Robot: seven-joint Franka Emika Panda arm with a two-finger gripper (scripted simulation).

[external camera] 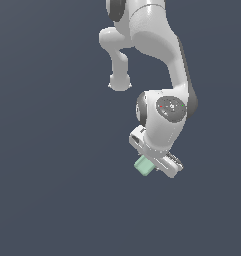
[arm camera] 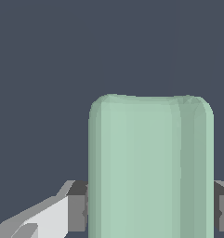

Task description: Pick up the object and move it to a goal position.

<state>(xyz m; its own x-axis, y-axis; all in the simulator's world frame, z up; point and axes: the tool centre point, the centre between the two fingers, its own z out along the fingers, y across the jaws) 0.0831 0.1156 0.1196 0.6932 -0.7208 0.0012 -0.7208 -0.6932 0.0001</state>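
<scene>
We saw a glossy white arm built of rounded, tubular links, with a dark band running down one edge of the long link. The wrist joint carried a flat grey disc cap marked with small red and green dots. Beside it sat a dark ring at the joint seam. The hand was a white boxy bar with grey trim. In the wrist view, the fingers looked pale grey with darker grey pads.
</scene>
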